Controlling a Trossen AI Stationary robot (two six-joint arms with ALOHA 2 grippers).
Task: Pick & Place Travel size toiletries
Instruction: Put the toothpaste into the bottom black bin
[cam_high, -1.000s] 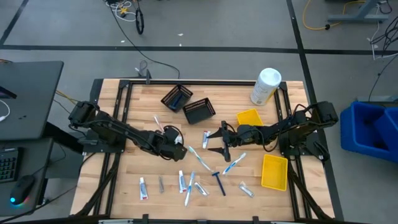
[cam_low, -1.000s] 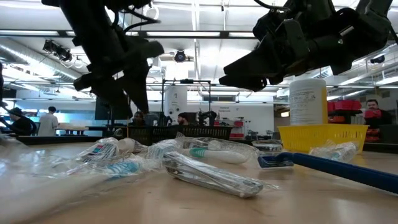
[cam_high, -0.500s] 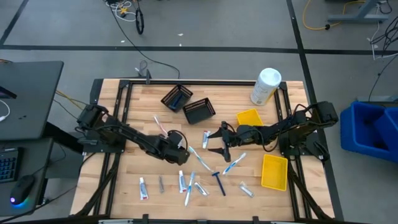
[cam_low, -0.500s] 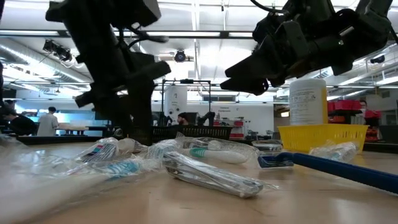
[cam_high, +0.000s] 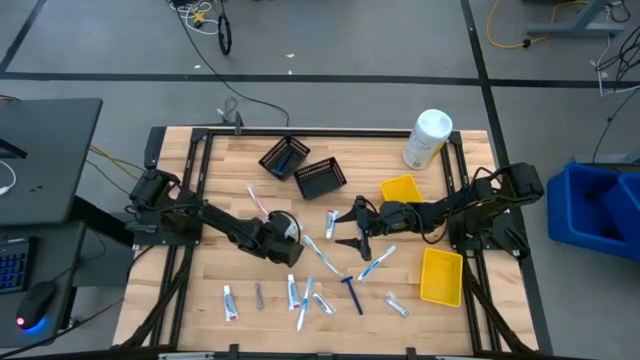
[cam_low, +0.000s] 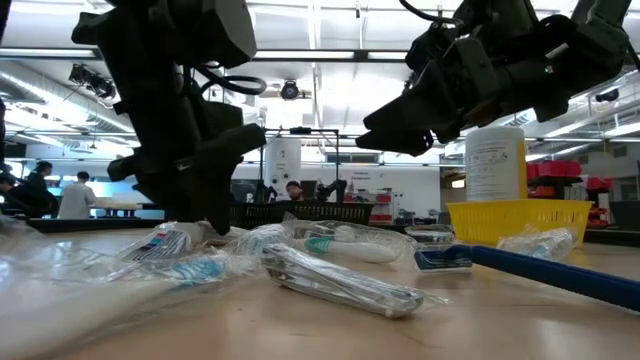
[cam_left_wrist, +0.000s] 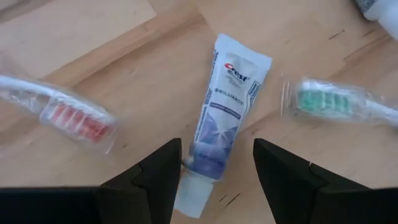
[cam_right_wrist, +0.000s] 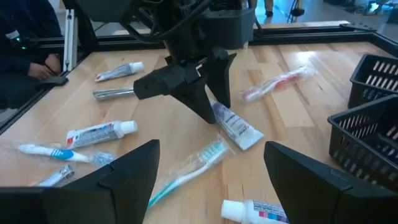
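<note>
Left gripper (cam_high: 289, 241) is coming further in & lower than a sec ago: it is now sitting right over the toothpaste tube (cam_left_wrist: 221, 102) near the table's (cam_high: 220, 165) middle, while the right arm is holding the same pose, no visible shift. Nearest the left wrist cam, the two dark fingers (cam_left_wrist: 155, 171) are standing apart w/ the tube's cap end between them, not yet touching as far as I can tell; jaws wide enough to take the tube across its width, probably why the wrist is lining up along the tube's length. Just beside the tube, a wrapped red-bristle toothbrush (cam_left_wrist: 65, 115) on one side and a wrapped green-bristle toothbrush (cam_left_wrist: 333, 102) on the other, both apart from the fingers, so the gap is looking clear for a straight drop. Further off, the right gripper (cam_high: 352, 230) is hovering above the table w/ jaws spread wide, holding nothing, pointing toward the left arm; likely waiting so the two don't collide. Beyond that, more tubes, brushes and a dark razor (cam_high: 351, 292) are lying loose toward the near edge, one dark blue item already binned. Farthest: yellow bins (cam_high: 440, 275) on the right side, black baskets (cam_high: 320, 177) toward the back, white canister (cam_high: 427, 138) at the back corner. Judging the step: about to close on the tube.
</note>
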